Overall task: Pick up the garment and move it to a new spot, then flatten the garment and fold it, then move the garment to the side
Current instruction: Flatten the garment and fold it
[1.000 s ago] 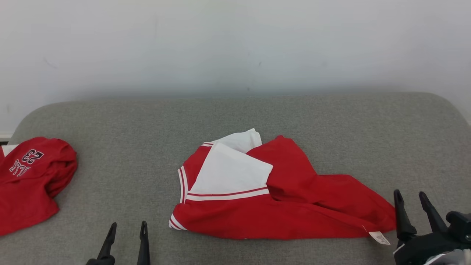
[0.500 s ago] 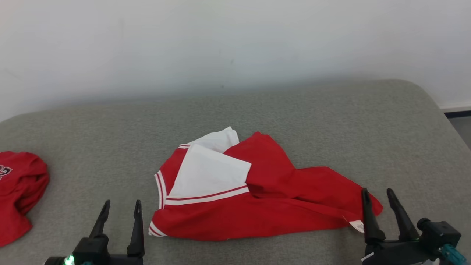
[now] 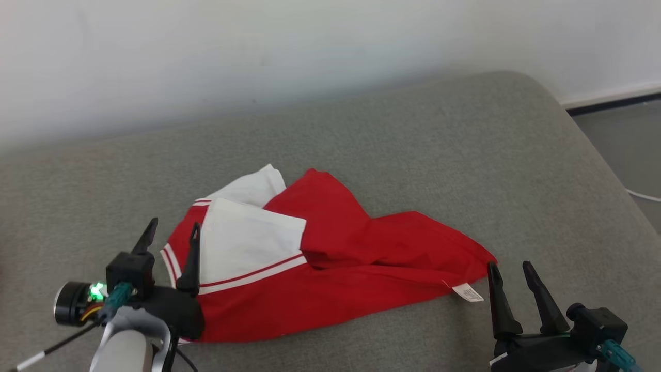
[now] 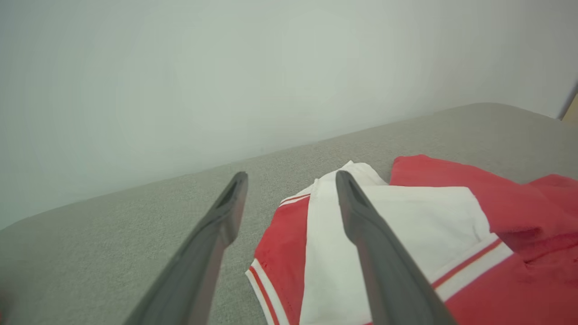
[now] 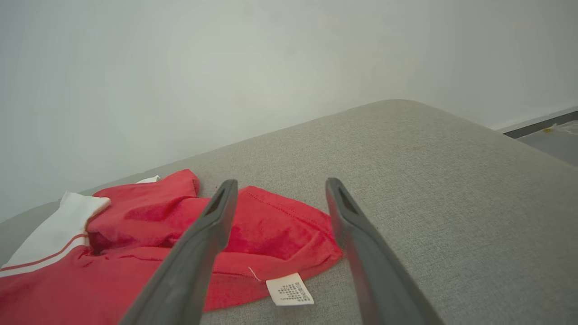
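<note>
The garment (image 3: 335,268) is a red and white jersey lying crumpled on the grey padded surface (image 3: 413,155), with a white care tag (image 3: 467,293) at its right corner. My left gripper (image 3: 173,232) stands open over the garment's left edge, nothing between its fingers. In the left wrist view the left gripper (image 4: 291,180) frames the striped white panel of the garment (image 4: 406,234). My right gripper (image 3: 508,271) is open just right of the tag. Seen from the right wrist, the right gripper (image 5: 277,187) points at the red corner of the garment (image 5: 271,230), and the tag (image 5: 289,289) lies between the fingers.
A pale wall (image 3: 258,46) backs the surface. The surface's rounded right edge (image 3: 594,150) drops to a grey floor (image 3: 625,129) with a dark skirting strip and a white cable (image 3: 643,195).
The camera has swung right, so the scene has shifted left and a second red garment has left view. The left gripper has come in closer to the jersey's left end, both grippers still open.
</note>
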### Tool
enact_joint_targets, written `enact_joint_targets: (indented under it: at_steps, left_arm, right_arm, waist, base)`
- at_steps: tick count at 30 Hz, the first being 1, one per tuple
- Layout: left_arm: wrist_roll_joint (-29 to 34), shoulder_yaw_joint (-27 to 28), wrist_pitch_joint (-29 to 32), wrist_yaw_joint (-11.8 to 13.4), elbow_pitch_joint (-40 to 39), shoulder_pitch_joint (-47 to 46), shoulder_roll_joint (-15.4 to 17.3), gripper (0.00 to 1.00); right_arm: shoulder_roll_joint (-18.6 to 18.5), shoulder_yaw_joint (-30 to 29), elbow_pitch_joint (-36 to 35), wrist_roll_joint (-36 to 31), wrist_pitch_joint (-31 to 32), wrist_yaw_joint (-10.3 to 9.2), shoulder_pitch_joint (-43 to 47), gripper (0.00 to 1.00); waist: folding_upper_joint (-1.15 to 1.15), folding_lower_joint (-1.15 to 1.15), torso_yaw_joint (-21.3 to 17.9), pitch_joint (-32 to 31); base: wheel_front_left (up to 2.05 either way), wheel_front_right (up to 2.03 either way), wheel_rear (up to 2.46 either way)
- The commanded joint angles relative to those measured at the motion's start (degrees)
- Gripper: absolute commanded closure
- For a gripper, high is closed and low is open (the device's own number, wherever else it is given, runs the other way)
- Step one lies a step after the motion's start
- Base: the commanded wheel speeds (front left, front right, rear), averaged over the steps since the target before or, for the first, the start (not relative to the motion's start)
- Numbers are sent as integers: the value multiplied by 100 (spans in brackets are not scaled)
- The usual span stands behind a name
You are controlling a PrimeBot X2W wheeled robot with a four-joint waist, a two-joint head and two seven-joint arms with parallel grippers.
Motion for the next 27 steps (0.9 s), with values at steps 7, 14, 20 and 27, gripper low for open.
enact_joint_targets:
  at_steps: [7, 14, 20, 27]
  left_arm:
    - [-92, -229, 70, -96, 797, -836, 95, 0]
    - [-277, -273, 30, -122, 1725, -1407, 185, 0]
    - [-468, -366, 72, -146, 2408, -1722, 239, 0]
    - [-770, -603, 21, -139, 2913, -1952, 174, 100]
  right_arm:
    - [39, 20, 31, 9, -1, -15, -132, 0]
    - [27, 53, 80, 35, -2, -14, -240, 0]
    - [34, 65, 82, 34, -2, -15, -272, 0]
    - [47, 65, 76, -16, -2, -15, -307, 0]
  waist:
    - [0, 0, -424, 516]
    - [0, 0, -548, 638]
    - [0, 0, -596, 687]
    - [0, 0, -610, 702]
  base:
    - [0, 0, 0]
    - [0, 0, 0]
    - [0, 0, 0]
    - [0, 0, 0]
